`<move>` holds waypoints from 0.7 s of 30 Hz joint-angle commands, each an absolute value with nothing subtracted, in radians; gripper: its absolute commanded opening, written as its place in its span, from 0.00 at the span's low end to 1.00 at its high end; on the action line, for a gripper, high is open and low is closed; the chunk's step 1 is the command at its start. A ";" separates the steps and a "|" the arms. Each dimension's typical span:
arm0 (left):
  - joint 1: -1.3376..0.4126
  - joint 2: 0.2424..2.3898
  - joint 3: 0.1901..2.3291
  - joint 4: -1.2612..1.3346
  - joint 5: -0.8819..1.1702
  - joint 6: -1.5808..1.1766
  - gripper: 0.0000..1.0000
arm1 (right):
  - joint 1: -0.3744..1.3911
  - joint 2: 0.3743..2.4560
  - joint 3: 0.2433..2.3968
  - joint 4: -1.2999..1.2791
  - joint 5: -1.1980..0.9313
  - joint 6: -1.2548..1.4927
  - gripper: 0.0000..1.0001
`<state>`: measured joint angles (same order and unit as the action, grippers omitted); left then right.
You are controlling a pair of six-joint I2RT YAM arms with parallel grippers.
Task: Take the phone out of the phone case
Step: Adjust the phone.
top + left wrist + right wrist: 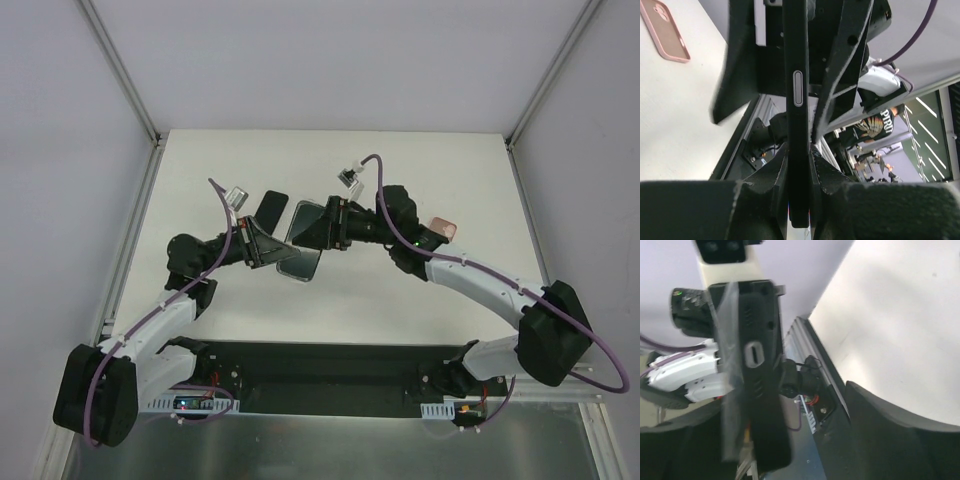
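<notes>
Above table (420,160) middle, clear of surface: phone (303,240) hangs between both arms. Your left gripper (278,250) clenched on one long edge of it. Right gripper (324,226) jaws spread, nothing held. Risk: one-sided pinch lets phone swing, slip out and drop (no second hold from right side). Check that grip before you move. Long axis runs roughly far edge to near edge; broad face tilted upward.
</notes>
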<state>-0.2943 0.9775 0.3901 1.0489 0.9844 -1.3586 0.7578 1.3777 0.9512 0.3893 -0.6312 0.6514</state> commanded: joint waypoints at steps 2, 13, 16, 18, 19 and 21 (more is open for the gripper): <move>-0.310 0.928 0.393 1.111 1.014 -1.345 0.00 | 0.758 1.306 1.025 0.166 -0.477 0.499 0.85; -0.310 0.934 0.377 1.092 1.005 -1.333 0.00 | 0.736 1.233 1.075 -0.058 -0.344 0.416 0.94; -0.311 0.934 0.364 1.080 1.002 -1.324 0.00 | 0.724 1.212 1.089 -0.132 -0.289 0.394 0.98; -0.311 0.942 0.348 1.077 1.005 -1.319 0.00 | 0.719 1.207 1.120 -0.216 -0.240 0.376 1.00; -0.311 0.948 0.344 1.077 1.006 -1.318 0.00 | 0.715 1.203 1.124 -0.233 -0.226 0.370 1.00; -0.311 0.953 0.331 1.077 1.014 -1.318 0.00 | 0.707 1.189 1.126 -0.270 -0.186 0.373 0.97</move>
